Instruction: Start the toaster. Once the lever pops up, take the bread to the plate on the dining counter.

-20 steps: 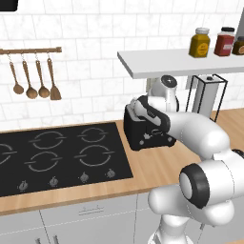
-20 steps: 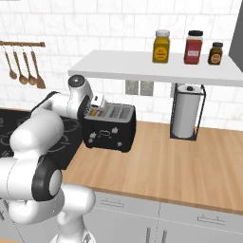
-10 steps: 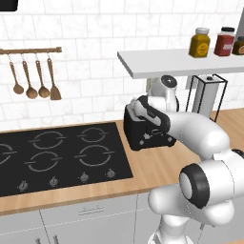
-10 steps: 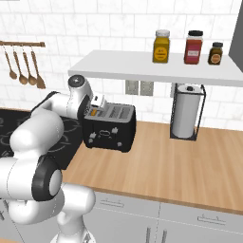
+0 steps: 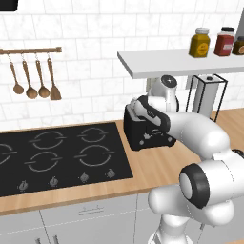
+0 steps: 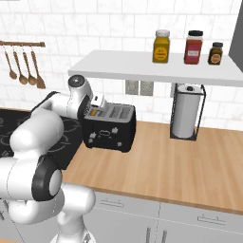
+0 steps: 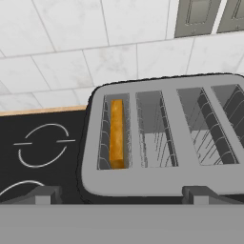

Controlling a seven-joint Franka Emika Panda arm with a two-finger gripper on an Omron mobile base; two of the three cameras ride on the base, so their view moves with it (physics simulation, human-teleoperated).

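Toaster [image 6: 110,129] sits on the wood tabletop [image 6: 180,161] between the cooktop [image 5: 57,155] and the paper towel roll [image 6: 184,116]. Bread [image 7: 116,133] stands on edge, sunk in the slot nearest the cooktop; its top edge lies below the slot rim. Gripper [image 7: 121,194] hovers just above the toaster, jaws spread wide, holding nothing; fingertips [image 7: 42,195] straddle the front rim in the hand view.

Step in hand, by my reading: wait for the toaster's lever to pop up. The levers can be made out on the front face, the left one lower than the right. To do this well, hold still, clear of the left lever, so it can spring up.

No readable writing: the three jars [image 6: 161,46] on the shelf [image 6: 156,71] carry labels too small to read. No brand visible on the toaster.
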